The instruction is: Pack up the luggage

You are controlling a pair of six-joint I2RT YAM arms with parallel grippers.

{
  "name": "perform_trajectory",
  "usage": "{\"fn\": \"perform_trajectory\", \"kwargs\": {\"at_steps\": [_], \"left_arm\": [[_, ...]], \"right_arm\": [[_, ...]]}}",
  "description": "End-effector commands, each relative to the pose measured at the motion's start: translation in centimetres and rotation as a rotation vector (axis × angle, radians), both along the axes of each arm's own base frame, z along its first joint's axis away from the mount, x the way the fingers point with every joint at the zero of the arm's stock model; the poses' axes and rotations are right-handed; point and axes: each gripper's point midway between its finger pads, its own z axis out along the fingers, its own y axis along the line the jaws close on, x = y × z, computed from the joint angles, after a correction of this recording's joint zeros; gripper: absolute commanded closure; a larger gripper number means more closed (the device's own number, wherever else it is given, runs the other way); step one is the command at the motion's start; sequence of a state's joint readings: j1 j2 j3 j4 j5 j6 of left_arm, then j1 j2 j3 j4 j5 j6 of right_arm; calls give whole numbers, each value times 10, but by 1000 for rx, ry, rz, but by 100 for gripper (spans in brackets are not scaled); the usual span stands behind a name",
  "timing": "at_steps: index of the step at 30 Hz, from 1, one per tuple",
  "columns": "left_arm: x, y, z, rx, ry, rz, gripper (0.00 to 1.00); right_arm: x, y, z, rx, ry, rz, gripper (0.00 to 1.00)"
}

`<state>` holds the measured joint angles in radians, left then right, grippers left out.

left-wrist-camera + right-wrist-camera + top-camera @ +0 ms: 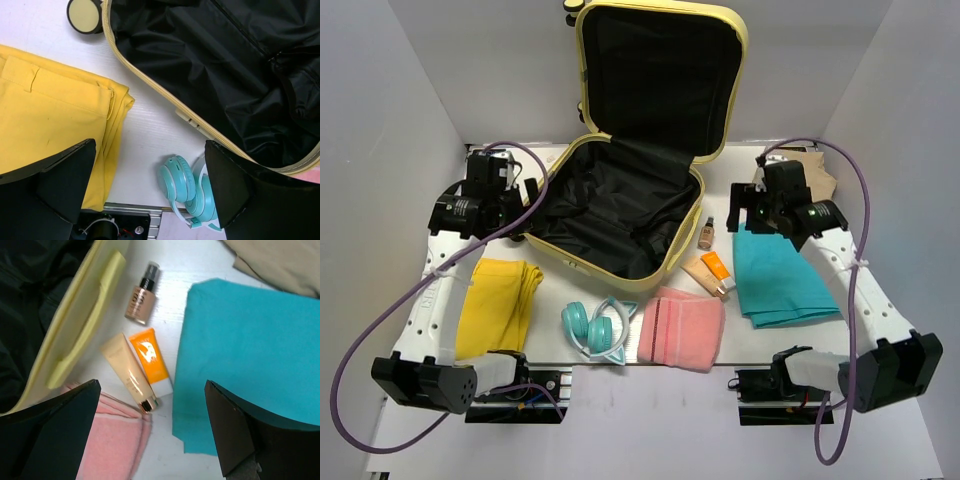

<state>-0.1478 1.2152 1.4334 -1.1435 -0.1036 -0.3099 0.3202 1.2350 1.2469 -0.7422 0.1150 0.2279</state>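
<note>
The pale yellow luggage (570, 255) lies open in the middle of the table, black lining empty, lid upright at the back. My left gripper (523, 196) is open and empty by its left rim; in the left wrist view it (150, 185) hovers over bare table between a folded yellow cloth (50, 120) and teal headphones (187, 187), with the suitcase rim (150, 85) beyond. My right gripper (747, 206) is open and empty right of the suitcase; in the right wrist view it (150, 430) hangs above a beige tube (129, 372) and an orange tube (150, 360).
On the table in front lie the yellow cloth (498, 305), headphones (595, 328), a pink towel (682, 328) and a teal cloth (780, 275). A foundation bottle (706, 234) lies by the suitcase. A beige cloth (815, 170) lies at the back right. White walls enclose both sides.
</note>
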Motion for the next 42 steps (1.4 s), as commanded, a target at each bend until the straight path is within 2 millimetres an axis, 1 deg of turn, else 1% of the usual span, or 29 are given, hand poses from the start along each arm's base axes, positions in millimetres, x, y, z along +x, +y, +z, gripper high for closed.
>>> {"fn": "perform_trajectory", "kwargs": {"at_steps": [1, 2, 5, 8, 9, 10, 11, 12, 15, 18, 19, 20, 22, 24, 27, 28, 30, 31, 33, 34, 37, 38, 39, 40, 41, 42], "left_arm": [[1, -8, 6, -2, -44, -49, 0], [2, -9, 5, -2, -43, -56, 0], [5, -16, 0, -4, -42, -79, 0], [7, -24, -4, -2, -39, -108, 0], [5, -25, -10, 6, -22, -116, 0], [5, -25, -13, 10, -20, -117, 0], [5, -26, -19, 18, -12, -123, 0], [5, -26, -22, 23, -6, -127, 0], [8, -28, -30, 27, 15, -132, 0], [11, -31, -40, 23, 44, -143, 0], [13, -33, -40, 19, 40, -150, 0], [15, -34, -47, 21, 61, -156, 0], [17, -34, -48, 27, 72, -157, 0], [18, -34, -53, 34, 97, -161, 0], [19, -34, -56, 39, 104, -163, 0], [18, -34, -57, 40, 104, -164, 0], [20, -33, -57, 43, 98, -161, 0], [19, -32, -58, 47, 102, -158, 0], [19, -33, -59, 43, 107, -157, 0], [20, -33, -58, 43, 104, -157, 0], [21, -33, -61, 43, 117, -149, 0], [24, -34, -59, 41, 110, -149, 0], [23, -32, -60, 51, 121, -142, 0], [25, -32, -60, 51, 120, -139, 0], [26, -31, -59, 56, 122, -135, 0], [27, -30, -57, 60, 120, -130, 0]], "right_arm": [[-7, -11, -2, -32, -34, -23, 9], [-15, -14, -14, -38, -1, -29, 9], [-24, -21, -34, -66, 81, -65, 9], [-32, -38, -53, -132, 159, -143, 9], [-40, -43, -65, -164, 219, -155, 9], [-43, -46, -70, -166, 239, -170, 9], [-56, -51, -91, -190, 305, -174, 9], [-58, -51, -100, -197, 329, -164, 9], [-67, -58, -121, -242, 394, -155, 9], [-74, -57, -135, -244, 442, -130, 9], [-78, -57, -146, -248, 460, -120, 9], [-73, -56, -148, -259, 445, -86, 9], [-71, -55, -154, -281, 462, -26, 9], [-69, -51, -156, -293, 473, 32, 9], [-76, -51, -168, -317, 522, 89, 9], [-72, -50, -172, -318, 507, 92, 9], [-78, -44, -179, -307, 520, 139, 9], [-74, -39, -179, -280, 497, 154, 9], [-76, -31, -181, -254, 482, 208, 9], [-77, -31, -181, -257, 481, 208, 9], [-81, -38, -191, -309, 511, 220, 9], [-83, -39, -193, -315, 524, 215, 9], [-84, -50, -198, -373, 561, 189, 9], [-86, -51, -201, -377, 574, 133, 9], [-87, -56, -203, -399, 586, 114, 9], [-89, -76, -206, -506, 611, 58, 9]]}}
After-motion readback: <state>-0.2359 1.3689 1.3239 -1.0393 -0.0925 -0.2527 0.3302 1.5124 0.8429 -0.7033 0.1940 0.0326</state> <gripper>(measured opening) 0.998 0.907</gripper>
